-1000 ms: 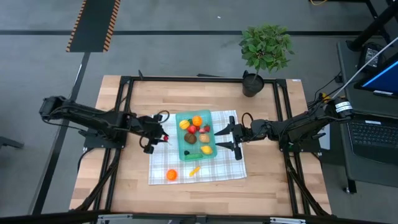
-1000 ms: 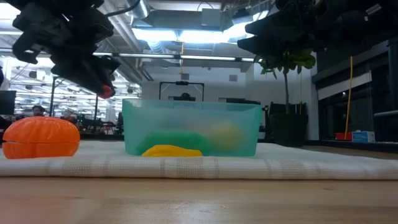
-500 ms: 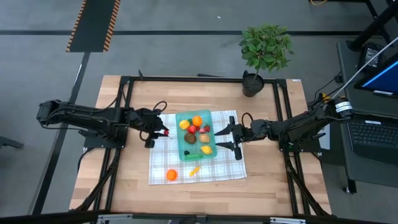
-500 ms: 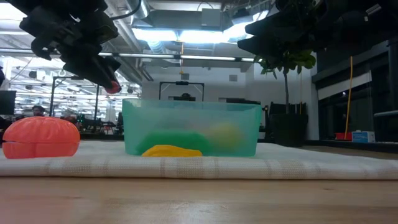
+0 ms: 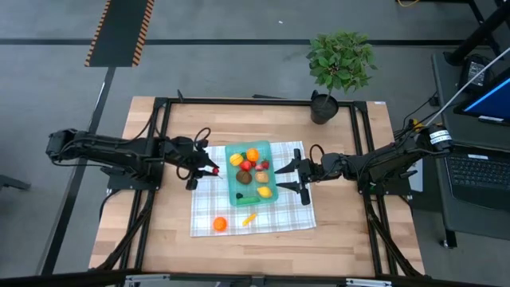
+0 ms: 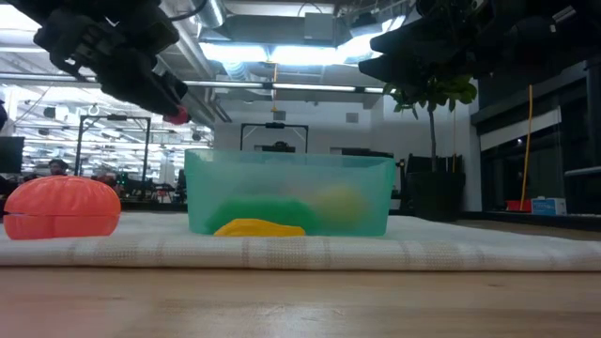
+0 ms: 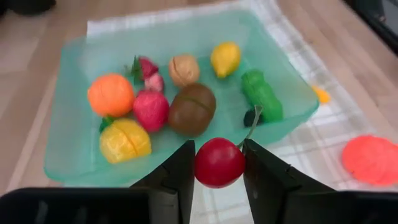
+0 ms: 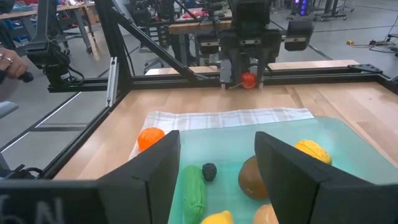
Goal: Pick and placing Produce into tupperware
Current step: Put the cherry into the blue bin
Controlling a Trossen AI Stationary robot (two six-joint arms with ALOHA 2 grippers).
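Observation:
The teal tupperware point(image 5: 251, 174) sits on a checked cloth point(image 5: 288, 214) and holds several toy produce pieces point(image 7: 189, 109). My left gripper point(image 5: 213, 170) hovers just left of the tupperware, above the cloth, shut on a small red cherry-like fruit point(image 7: 219, 163). An orange piece point(image 5: 218, 224) and a yellow piece point(image 5: 250, 218) lie on the cloth near its front edge. My right gripper point(image 5: 292, 177) waits open above the tupperware's right side, with nothing between its fingers point(image 8: 291, 169). My left gripper pinches the red fruit's round body point(image 7: 205, 167) between its two fingers. The fingers slant down from the table's left side. The fruit is lifted clear of the cloth point(image 6: 177, 115), and its green stem point(image 7: 252, 122) sticks out past the fingertips.
A potted plant point(image 5: 339, 64) stands at the table's far edge, right of centre. Bare wood lies in front of the cloth. In the low view the orange piece point(image 6: 61, 208) sits left of the tupperware point(image 6: 286, 192).
My left gripper has risen and swung a little toward the table's far edge and the tupperware, still shut on the red fruit, which has gone with it.

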